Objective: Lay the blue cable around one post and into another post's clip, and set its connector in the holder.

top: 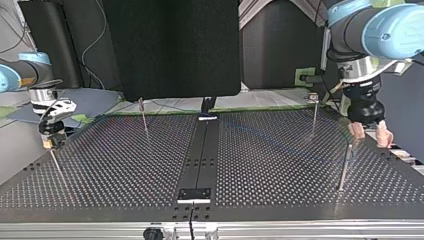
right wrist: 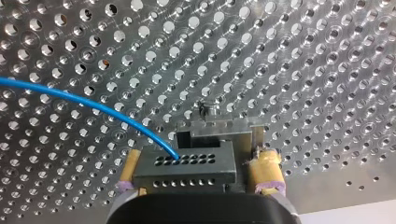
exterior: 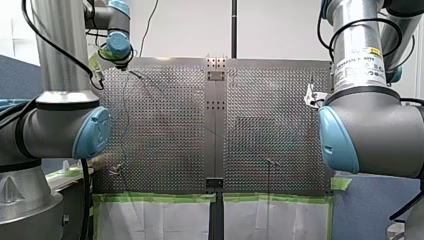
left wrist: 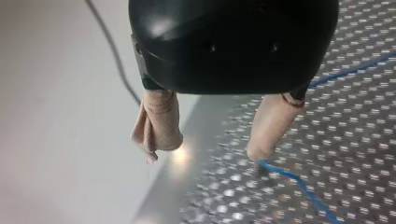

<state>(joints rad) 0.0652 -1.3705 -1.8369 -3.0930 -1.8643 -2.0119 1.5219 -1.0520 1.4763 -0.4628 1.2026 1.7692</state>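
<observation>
My right claw (right wrist: 198, 158) grips the black, hole-dotted block connector (right wrist: 184, 175) just before the small metal holder (right wrist: 215, 128) on the perforated steel worktop (right wrist: 303, 70). The thin blue cable (right wrist: 84, 100) trails from the connector. My left claw (left wrist: 210, 148) stands open. The white arm label (exterior: 359, 65) is unreadable.

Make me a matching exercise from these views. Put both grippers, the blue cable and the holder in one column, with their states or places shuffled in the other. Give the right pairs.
Things:
1. left gripper
2. right gripper
3. blue cable
4. holder

States or places:
A. shut on the black connector
B. metal, standing on the perforated table just ahead of the connector
C. open, nothing between its beige pads
D. runs out of the connector's face and away across the table

Pairs: 1-C, 2-A, 3-D, 4-B
</observation>
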